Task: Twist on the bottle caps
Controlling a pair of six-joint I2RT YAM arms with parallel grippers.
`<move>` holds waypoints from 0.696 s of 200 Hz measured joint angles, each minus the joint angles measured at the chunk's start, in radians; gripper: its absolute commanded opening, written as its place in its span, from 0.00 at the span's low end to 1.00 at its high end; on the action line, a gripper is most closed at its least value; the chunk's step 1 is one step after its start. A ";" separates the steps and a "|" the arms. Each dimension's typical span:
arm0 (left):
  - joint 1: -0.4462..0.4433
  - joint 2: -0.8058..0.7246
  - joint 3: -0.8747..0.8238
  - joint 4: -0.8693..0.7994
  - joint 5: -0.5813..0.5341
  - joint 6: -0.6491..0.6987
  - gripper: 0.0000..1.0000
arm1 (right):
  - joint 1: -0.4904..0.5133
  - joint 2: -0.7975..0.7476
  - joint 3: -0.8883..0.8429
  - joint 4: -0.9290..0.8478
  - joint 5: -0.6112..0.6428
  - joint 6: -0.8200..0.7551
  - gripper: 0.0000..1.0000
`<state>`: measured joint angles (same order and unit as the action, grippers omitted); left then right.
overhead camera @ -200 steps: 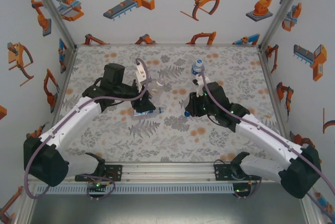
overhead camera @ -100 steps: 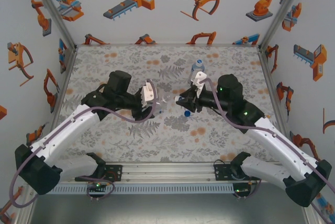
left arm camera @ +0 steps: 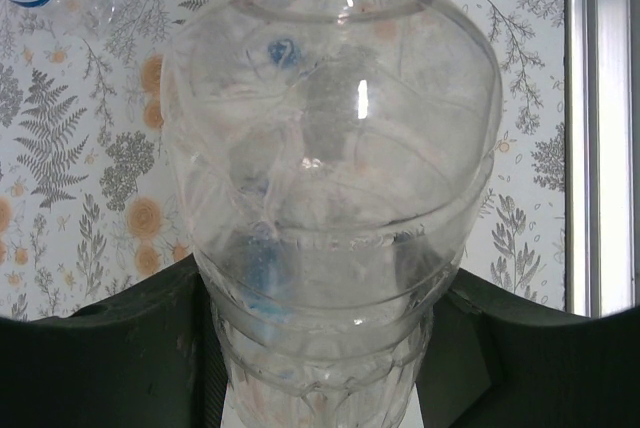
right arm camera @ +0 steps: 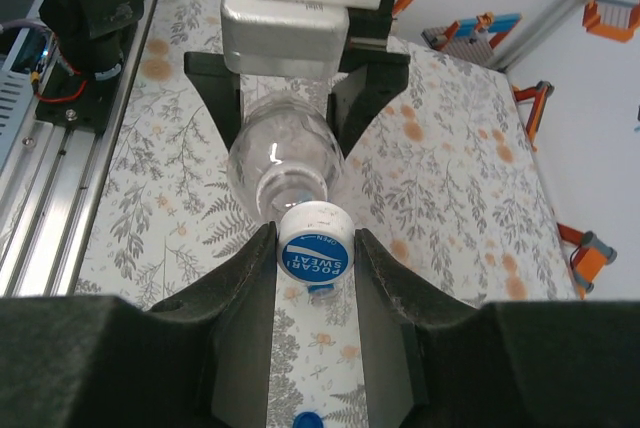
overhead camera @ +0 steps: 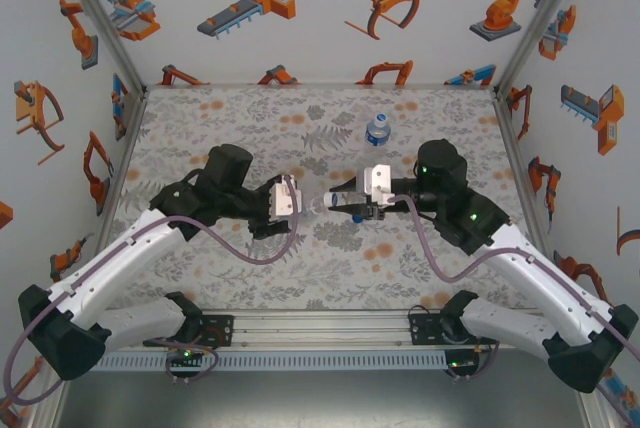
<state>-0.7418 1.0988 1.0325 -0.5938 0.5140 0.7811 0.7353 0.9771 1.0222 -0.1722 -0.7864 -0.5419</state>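
At the middle of the top view, the left fingers [right arm camera: 218, 88] are clamped around the body of a clear bottle [right arm camera: 283, 160], which is held horizontal above the patterned surface [overhead camera: 200, 118] with its neck pointing right. The right fingers [right arm camera: 245, 283] are closed on a white cap [right arm camera: 313, 240] with a blue printed top, right at that bottle's mouth. A second bottle [overhead camera: 377, 130] stands upright just above centre, and a loose blue cap [right arm camera: 308, 418] lies on the surface at the bottom edge of the right wrist view.

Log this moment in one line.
left gripper: shut on clear bottle, horizontal | right gripper: shut on white cap at its mouth | other bottle: upright | blue cap: on mat
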 measured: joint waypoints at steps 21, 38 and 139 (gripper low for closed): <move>-0.005 0.002 0.000 -0.006 -0.010 0.003 0.00 | 0.009 0.009 0.004 -0.003 -0.010 -0.014 0.00; -0.008 0.002 0.000 -0.009 -0.018 0.003 0.00 | 0.014 0.020 0.008 -0.014 -0.011 -0.029 0.00; -0.013 0.002 0.000 -0.024 -0.029 0.011 0.00 | 0.048 0.070 0.069 -0.138 -0.006 -0.111 0.00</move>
<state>-0.7544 1.1011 1.0325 -0.6174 0.4850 0.7925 0.7834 1.0473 1.0908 -0.3099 -0.7925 -0.6533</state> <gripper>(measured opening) 0.568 0.342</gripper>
